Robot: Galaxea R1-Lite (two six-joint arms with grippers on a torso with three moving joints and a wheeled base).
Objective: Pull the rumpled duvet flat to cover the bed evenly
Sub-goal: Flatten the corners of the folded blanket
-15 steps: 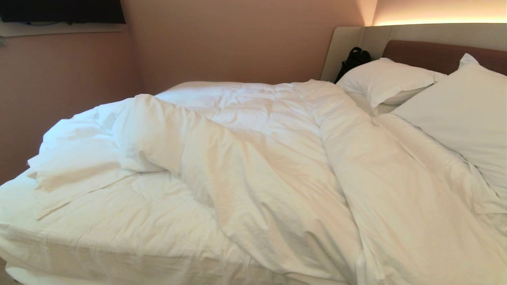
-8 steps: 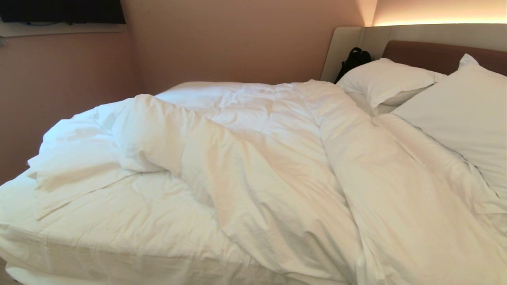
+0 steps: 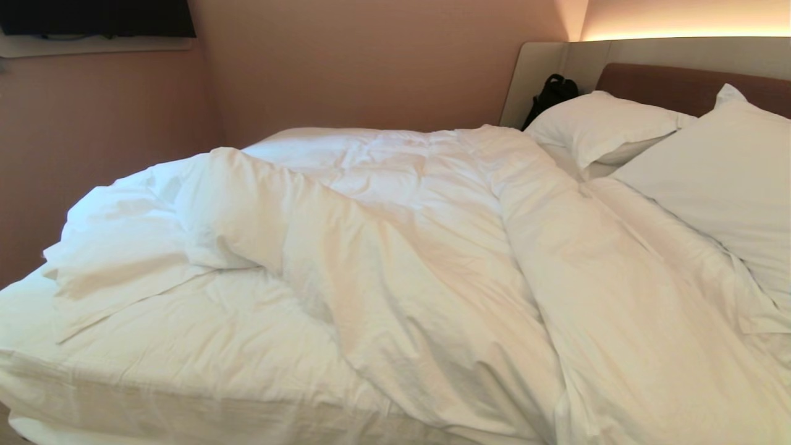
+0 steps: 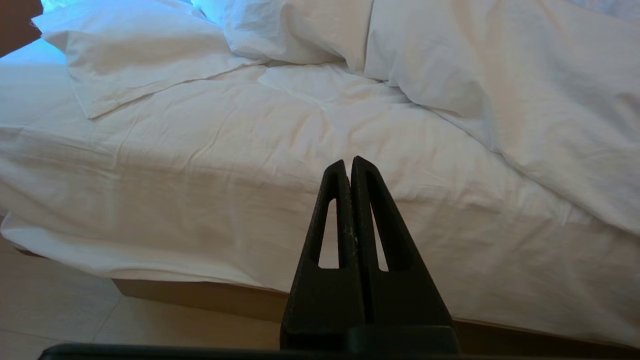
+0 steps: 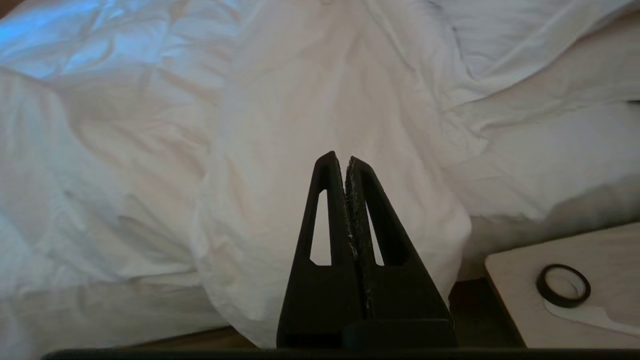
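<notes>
The puffy white duvet (image 3: 420,259) lies rumpled across the bed (image 3: 37,426), bunched in a long ridge from the far left corner down to the near edge, where a fold (image 5: 310,190) hangs over the side. Neither arm shows in the head view. My left gripper (image 4: 348,164) is shut and empty, held off the bed's near side facing the sheet left bare by the duvet (image 4: 240,165). In the right wrist view my right gripper (image 5: 341,159) is shut and empty too, short of the hanging fold.
Two white pillows (image 3: 710,179) lean on the beige and brown headboard (image 3: 680,83), with a black bag (image 3: 550,93) in the corner. A bedside table (image 5: 575,295) holding a black tape ring (image 5: 563,285) stands right of the fold. Tiled floor (image 4: 55,310) lies below the brown plinth.
</notes>
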